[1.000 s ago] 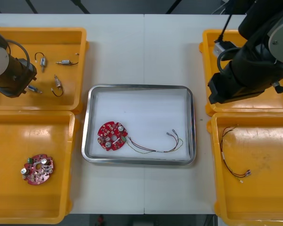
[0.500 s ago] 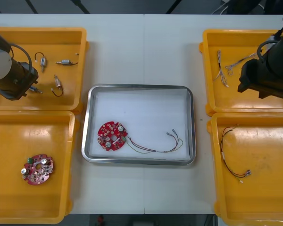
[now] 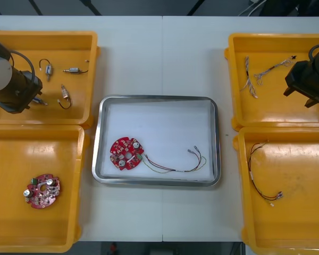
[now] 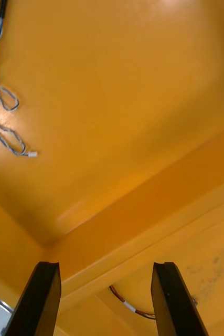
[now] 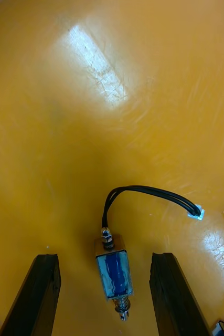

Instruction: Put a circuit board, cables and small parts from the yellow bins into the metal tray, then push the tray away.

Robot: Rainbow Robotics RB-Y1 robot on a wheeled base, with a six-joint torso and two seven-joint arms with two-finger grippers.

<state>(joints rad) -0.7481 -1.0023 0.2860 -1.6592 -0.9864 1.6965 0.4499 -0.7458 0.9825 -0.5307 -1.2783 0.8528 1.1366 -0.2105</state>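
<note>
The metal tray [image 3: 157, 101], white inside, holds a round red circuit board [image 3: 126, 153] and a thin cable [image 3: 175, 166]. My left arm [image 3: 10, 85] is over the far left yellow bin [image 3: 48, 36]. There the left gripper [image 5: 106, 302] stands open, low over the bin floor. A small metal part [image 5: 113, 269] with a blue body and a black wire lies between its fingers, untouched. My right arm [image 3: 311, 79] is over the far right yellow bin [image 3: 271, 37]. The right gripper [image 4: 105, 302] is open and holds nothing, above the wall between the two right bins.
Several more small metal parts [image 3: 69, 70] lie in the far left bin. A second red circuit board [image 3: 42, 191] sits in the near left bin. Twisted blue and white cables [image 3: 255, 77] lie in the far right bin, a red and black cable [image 3: 263, 178] in the near right bin.
My right arm has swung to the right, off the far right bin's middle, uncovering the blue and white cables. The left arm has barely shifted.
</note>
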